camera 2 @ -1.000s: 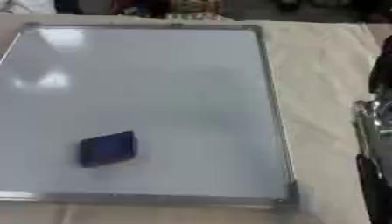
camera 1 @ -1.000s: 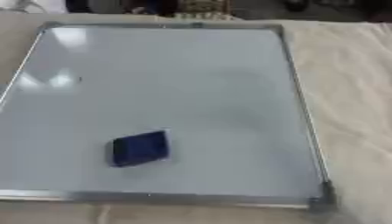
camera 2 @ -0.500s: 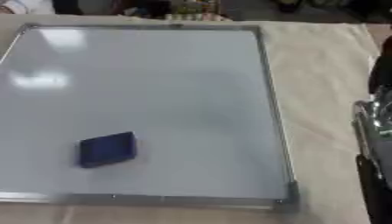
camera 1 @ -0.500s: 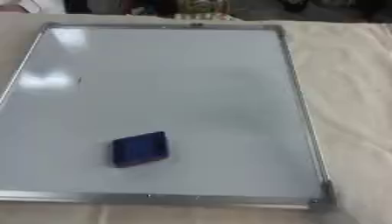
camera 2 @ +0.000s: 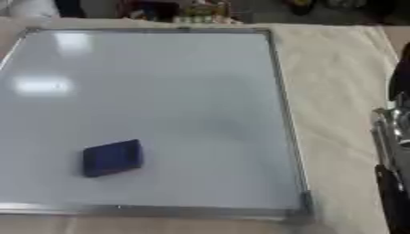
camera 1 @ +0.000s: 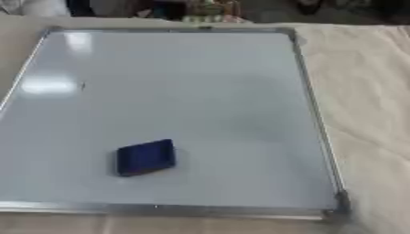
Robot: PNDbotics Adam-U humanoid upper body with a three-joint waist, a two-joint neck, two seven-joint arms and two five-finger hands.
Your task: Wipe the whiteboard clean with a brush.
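Observation:
A whiteboard (camera 1: 200, 91) with a metal frame lies flat on a beige cloth. Its surface looks mostly clean, with one small dark mark (camera 1: 81, 85) near the left edge. A dark blue brush (camera 1: 146, 156) lies on the board near its front left, and nothing touches it. A black and silver part of my right arm or hand (camera 2: 391, 155) shows at the right edge of the right eye view, off the board and well away from the brush. My left hand is out of sight.
The beige cloth (camera 1: 364, 91) covers the table to the right of the board. Dark clutter and small objects (camera 1: 204, 9) stand beyond the board's far edge.
The brush and the board lie where they were. The whole picture has shifted a little, so the camera has moved.

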